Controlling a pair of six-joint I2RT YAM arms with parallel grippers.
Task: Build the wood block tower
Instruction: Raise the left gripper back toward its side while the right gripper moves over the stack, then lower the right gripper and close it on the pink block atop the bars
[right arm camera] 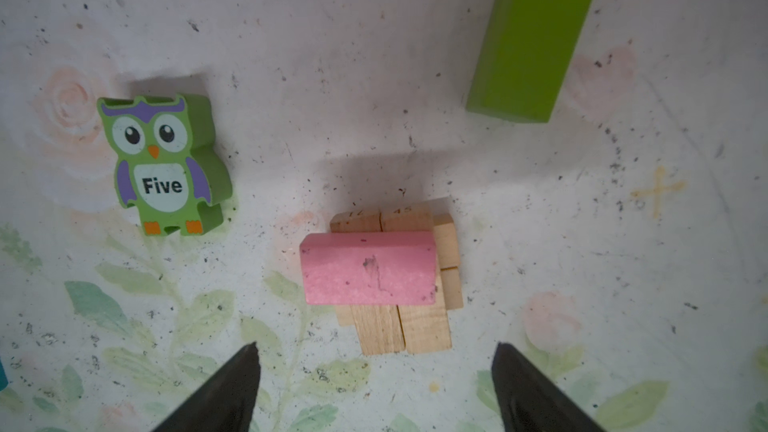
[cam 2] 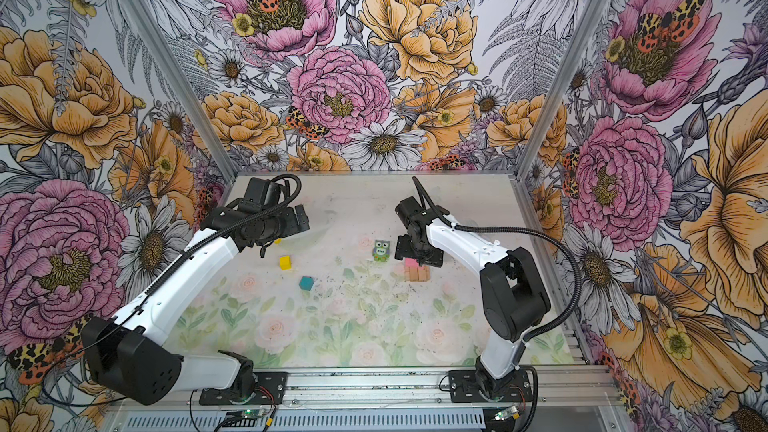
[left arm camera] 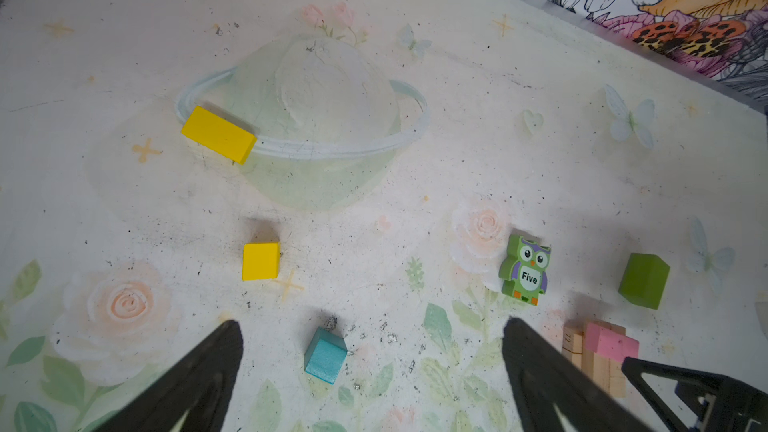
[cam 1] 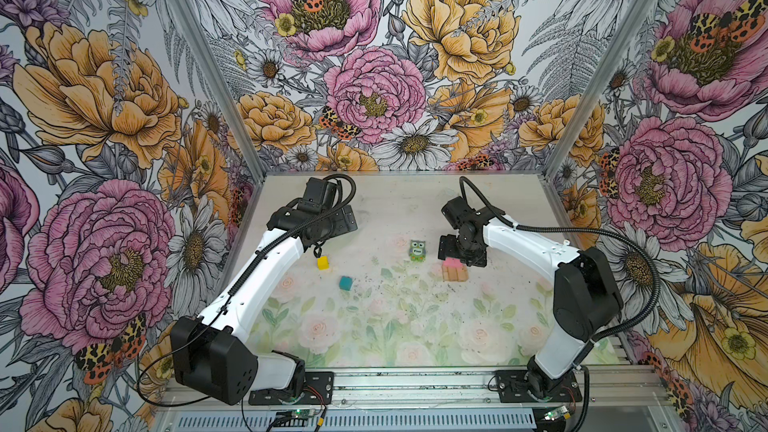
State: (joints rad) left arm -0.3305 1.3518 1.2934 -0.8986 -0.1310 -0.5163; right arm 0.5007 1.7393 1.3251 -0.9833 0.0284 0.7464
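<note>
**Fig. Hidden, cropped and illegible parts of the block scene.**
The lime-green bar (right arm camera: 528, 43) is cut off by the frame edge in the right wrist view and is wholly hidden behind the right arm (cam 1: 519, 243) in both top views. The left arm (cam 2: 232, 234) covers the yellow bar (cam 2: 277, 241) in a top view, leaving only a sliver. The pink bar (right arm camera: 368, 268) lies across the tan bars (right arm camera: 382, 330) and conceals their middle parts. The digits stamped on their ends are too faint to read with certainty. The teal cube (right arm camera: 1, 374) shows only as a strip at the frame edge in the right wrist view. The left gripper (left arm camera: 371, 322) and right gripper (right arm camera: 375, 344) show only their dark fingertips in the wrist views.
</note>
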